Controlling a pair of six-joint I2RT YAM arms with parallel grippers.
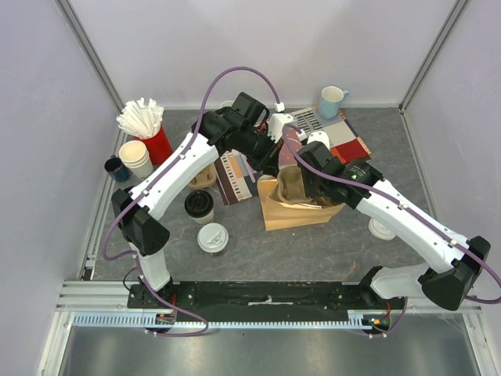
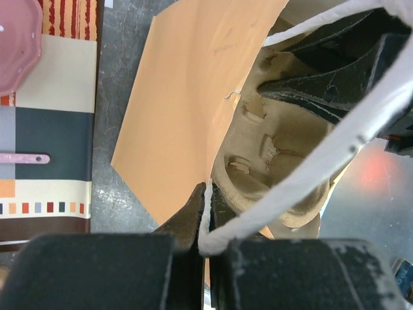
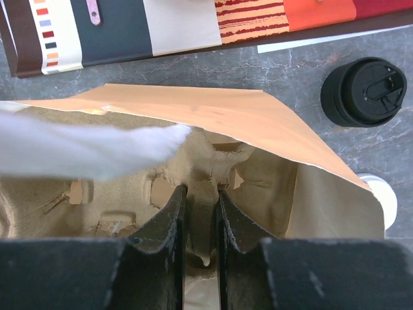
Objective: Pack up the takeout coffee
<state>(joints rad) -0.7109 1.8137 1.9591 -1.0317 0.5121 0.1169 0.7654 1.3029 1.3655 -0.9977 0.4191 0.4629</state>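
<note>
Kraft paper bag (image 1: 301,213), matte and creased, stands mouth-open at frame centre. A fibrous moulded pulp carrier (image 3: 193,168) sits inside it.

Left gripper (image 2: 206,197) is pinched tight on the bag's white handle (image 2: 335,145). Right gripper (image 3: 201,194) is nearly closed, clamping the pulp carrier's centre ridge.

Black-lidded cup (image 1: 199,205) and white-lidded cup (image 1: 212,237), both with round plastic lids, stand on the mottled grey table (image 1: 313,251) lower left of the bag, well apart from both grippers.
</note>
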